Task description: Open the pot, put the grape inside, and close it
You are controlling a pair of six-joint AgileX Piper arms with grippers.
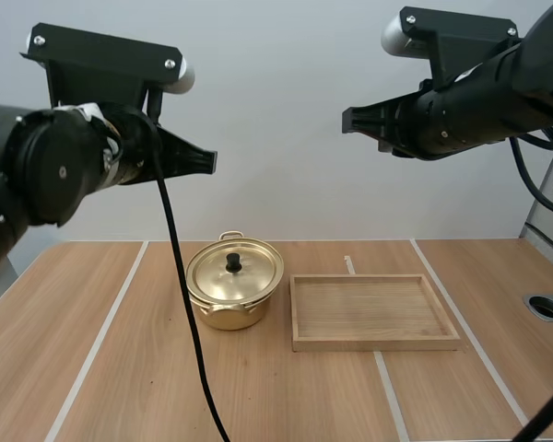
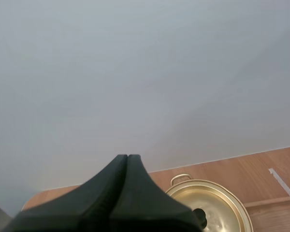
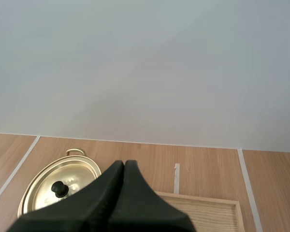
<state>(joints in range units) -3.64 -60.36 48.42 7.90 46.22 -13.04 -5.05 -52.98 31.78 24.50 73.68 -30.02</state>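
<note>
Light wooden table (image 1: 74, 368) crossed by white tape lines, plain grey wall behind it: that's your stage.

Closest to you, both arms hang high over the table, well apart from everything on it. Your left pincer (image 1: 209, 163) has its two black fingers pressed together into one dark wedge with nothing between them. It points inward, and in its wrist view the pot sits just past the tip. Your right pincer (image 1: 347, 120) mirrors it from the other side, its fingers likewise pressed together on nothing.

Further out on the table sits the golden pot (image 1: 229, 315), upright and a little toward your left arm's side. Its lid (image 1: 249, 276) is back on and seated flat, with the black knob (image 1: 233, 262) at its centre. Just beside the pot, toward your right arm, lies the wooden tray (image 1: 376, 344), not touching it. Off at the right edge there's a round port (image 1: 547, 307) set into the tabletop.

The score as I read it: everything is done. The lid came off, the grape went in, and the lid went back on, so all three steps are behind you. There's no target left for you.

I can't read any brand, label or writing on the pot or the tray.
</note>
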